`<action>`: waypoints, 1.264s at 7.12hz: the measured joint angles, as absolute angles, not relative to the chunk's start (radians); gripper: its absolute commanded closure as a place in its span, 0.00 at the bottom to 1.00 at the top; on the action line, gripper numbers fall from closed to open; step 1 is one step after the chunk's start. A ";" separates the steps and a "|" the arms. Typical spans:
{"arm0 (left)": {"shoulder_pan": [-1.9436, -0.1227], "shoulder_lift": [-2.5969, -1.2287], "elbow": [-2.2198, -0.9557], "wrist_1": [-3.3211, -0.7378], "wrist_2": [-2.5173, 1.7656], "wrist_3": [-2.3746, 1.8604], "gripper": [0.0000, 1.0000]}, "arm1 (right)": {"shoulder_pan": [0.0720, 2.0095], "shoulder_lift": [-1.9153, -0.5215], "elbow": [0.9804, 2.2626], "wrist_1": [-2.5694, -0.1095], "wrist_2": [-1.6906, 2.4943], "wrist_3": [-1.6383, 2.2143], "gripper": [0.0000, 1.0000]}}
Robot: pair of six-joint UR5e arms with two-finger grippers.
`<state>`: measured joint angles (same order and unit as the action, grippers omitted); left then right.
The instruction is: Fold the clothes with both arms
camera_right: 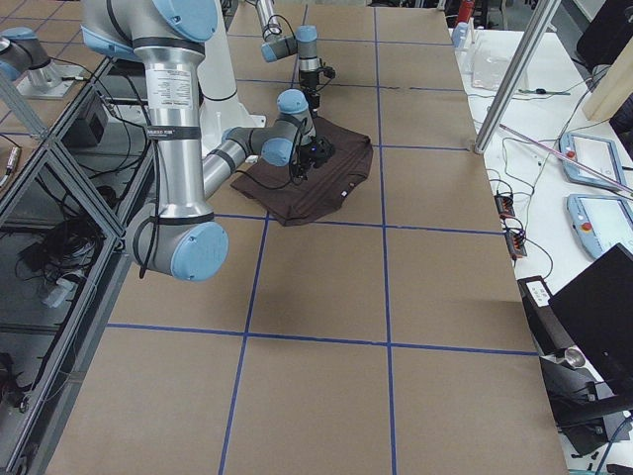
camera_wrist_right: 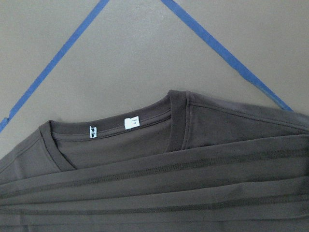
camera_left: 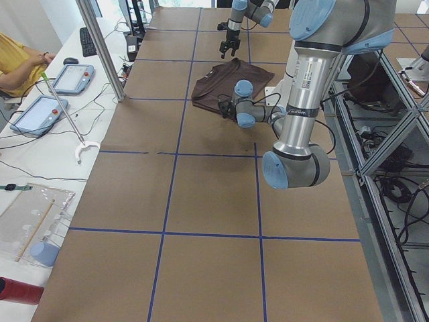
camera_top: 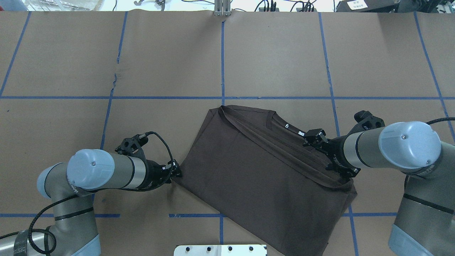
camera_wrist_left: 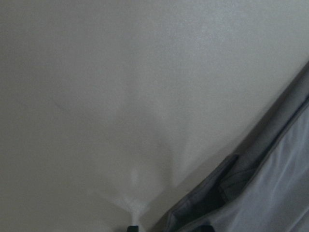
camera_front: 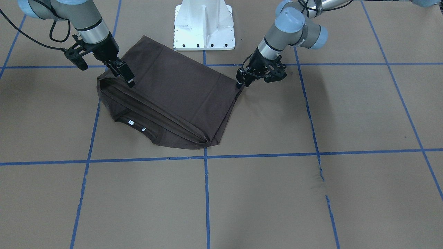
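**Folded T-shirt at risk of coming apart at its layered edge**

The dark brown T-shirt (camera_top: 263, 174) is laid on the brown-papered table (camera_top: 284, 53), near the middle and close to the robot, askew to the blue tape lines (camera_top: 223, 53). It is already folded into a rough rectangle. Several stacked folds are seen along the collar side, where the ribbed collar (camera_wrist_right: 177, 121) and white neck labels (camera_wrist_right: 131, 123) are left exposed.

The left gripper (camera_top: 176, 172) is set low at the shirt's corner, touching or just beside it. Cloth is seen near its fingertips in the wrist view, but the fingers are still being closed. The right gripper (camera_top: 312, 137) is held over the layered edge near the collar. Its fingers are not shown in its own wrist view, but they are wide apart.

A further fold is judged to be left. If only the top layer is caught at the corner, the stack may be peeled open when it is lifted. If the layered edge is gripped unevenly, the folds may be dragged and bunched. If the two arms are moved out of step, the skew may be worsened. The white pedestal (camera_front: 204, 27) stands just beside the shirt's near edge, and cloth could be dragged against it.
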<state>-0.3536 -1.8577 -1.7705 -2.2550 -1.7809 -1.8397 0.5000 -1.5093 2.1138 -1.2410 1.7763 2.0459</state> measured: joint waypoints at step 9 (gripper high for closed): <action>-0.494 -1.867 -1.888 -1.997 -1.788 -1.637 1.00 | 0.519 -1.492 2.120 -1.239 1.778 2.046 0.00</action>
